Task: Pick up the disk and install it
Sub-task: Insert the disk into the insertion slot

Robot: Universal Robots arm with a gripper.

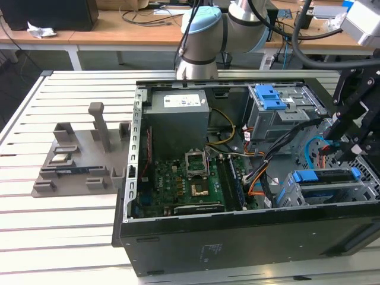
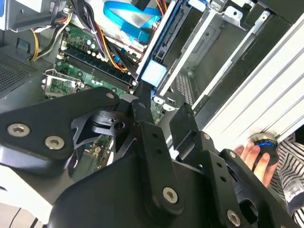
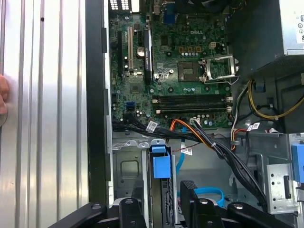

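**Exterior view: one disk on edge in the lower cage, fingers apart above it**

You have one disk (image 1: 323, 176), standing on edge in the grey drive cage (image 1: 332, 193) at the exterior view's right end of the single open computer case (image 1: 237, 243). One gripper (image 2: 161, 116) hangs just over it. Its two fingers (image 2: 145, 118) are spread and hold nothing, and in the first wrist view the disk's blue carrier lines up with the gap between them.

One blue latch (image 1: 270, 96) sits on the upper cage, one power supply box (image 1: 178, 113) is by the far wall, and one motherboard (image 1: 190, 178) lies on the case floor. Orange, black and blue cables crowd the space beside the cage, and the case wall is close on the other side.

Your slatted metal worktop (image 1: 59, 225) also carries one grey fixture (image 1: 77, 160), right beside the case. One hand (image 2: 251, 156) rests on a blue-lit knob (image 2: 263, 145). A wooden worktop (image 1: 119, 32) with cables runs behind
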